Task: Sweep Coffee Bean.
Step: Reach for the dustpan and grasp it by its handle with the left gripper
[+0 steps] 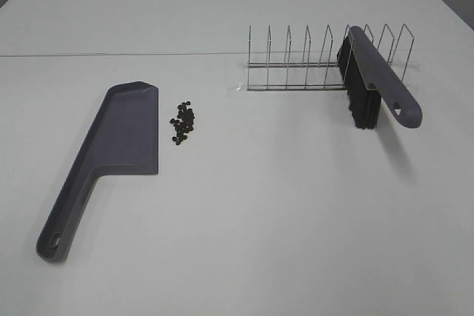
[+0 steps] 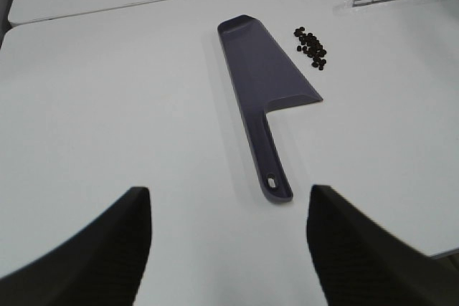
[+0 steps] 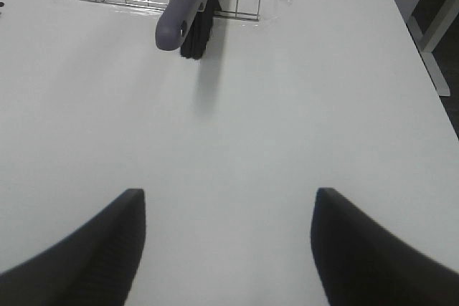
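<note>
Exterior high view: coffee bean lies as one small dark cluster on the bench, just beside one long side of the grey dustpan. The dustpan lies flat with nothing in it. The brush leans in the wire rack, bristles down, well apart from the beans. Neither arm shows here.

Left wrist view: my left hand is spread wide and holds nothing. The dustpan handle points towards it, and the beans lie beside the pan's broad part.

Right wrist view: my right hand is likewise spread and empty. It faces the brush handle that juts from the rack.

Progress, as I judge it: nothing is swept yet and both tools are untouched. What is left is to take up the brush and the dustpan, then push the beans into the pan.
</note>
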